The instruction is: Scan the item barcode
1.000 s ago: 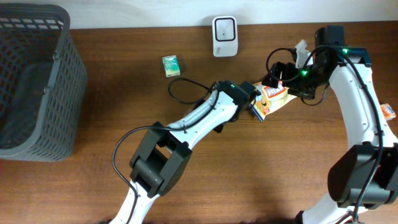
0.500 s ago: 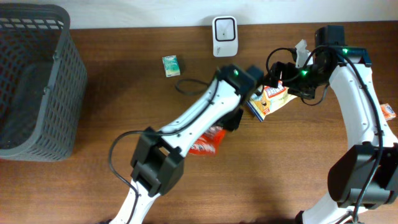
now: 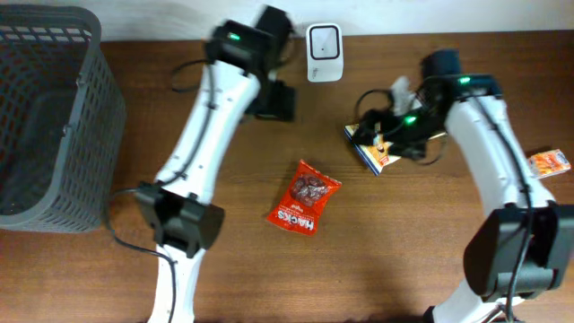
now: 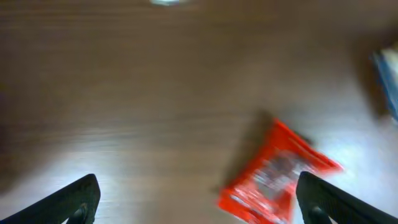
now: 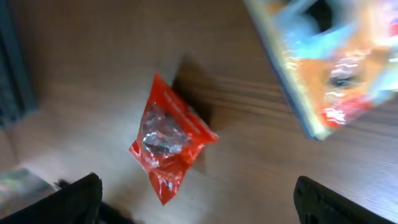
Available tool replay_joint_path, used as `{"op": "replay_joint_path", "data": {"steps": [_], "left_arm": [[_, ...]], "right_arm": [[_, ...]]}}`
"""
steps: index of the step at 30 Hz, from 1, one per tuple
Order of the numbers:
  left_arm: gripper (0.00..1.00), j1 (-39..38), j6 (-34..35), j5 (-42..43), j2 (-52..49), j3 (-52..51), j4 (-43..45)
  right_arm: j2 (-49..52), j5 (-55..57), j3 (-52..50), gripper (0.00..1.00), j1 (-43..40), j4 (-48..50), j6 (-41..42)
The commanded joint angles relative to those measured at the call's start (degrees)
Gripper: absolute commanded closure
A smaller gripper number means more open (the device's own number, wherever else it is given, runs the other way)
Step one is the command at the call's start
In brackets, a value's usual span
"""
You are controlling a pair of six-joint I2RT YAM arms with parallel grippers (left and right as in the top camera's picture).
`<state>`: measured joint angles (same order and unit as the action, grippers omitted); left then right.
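A red snack bag [image 3: 303, 197] lies flat mid-table, apart from both grippers; it also shows in the left wrist view as the red bag [image 4: 280, 174] and in the right wrist view [image 5: 171, 143]. My left gripper [image 3: 276, 100] hangs open and empty near the back, just left of the white scanner [image 3: 323, 40]; its fingers [image 4: 74, 199] stand wide. My right gripper [image 3: 387, 126] is open above a yellow and blue packet [image 3: 375, 151], which lies on the table [image 5: 329, 68]. Nothing sits between the right fingertips [image 5: 336, 202].
A dark grey basket [image 3: 54, 117] stands at the far left. A small orange packet [image 3: 547, 162] lies near the right edge. Black cable loops around the right wrist [image 3: 421, 135]. Bare wooden table [image 3: 404, 251] stretches in front of the red bag.
My left gripper opened and let go of the red bag, which now lies on the table. The left arm swung back and left toward the scanner. The right arm shifted slightly left.
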<state>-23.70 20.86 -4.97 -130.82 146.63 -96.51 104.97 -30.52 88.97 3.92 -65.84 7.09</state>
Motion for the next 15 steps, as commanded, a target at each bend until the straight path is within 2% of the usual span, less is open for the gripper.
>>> {"op": "replay_joint_path", "data": {"steps": [1,6,15], "left_arm": [[0.01,6.21,3.37,-5.35,0.42,-2.21,0.20],[0.01,11.34,4.20,-5.35,0.42,-6.03,0.59],[0.01,14.29,4.20,-4.20,0.42,-17.11,7.58]], "right_arm": [[0.44,0.66,-5.86,0.02,5.73,5.25,7.50],[0.44,4.09,-12.70,0.00,12.20,15.15,23.71],[0.44,25.18,-13.11,0.02,25.59,16.68,41.75]]}}
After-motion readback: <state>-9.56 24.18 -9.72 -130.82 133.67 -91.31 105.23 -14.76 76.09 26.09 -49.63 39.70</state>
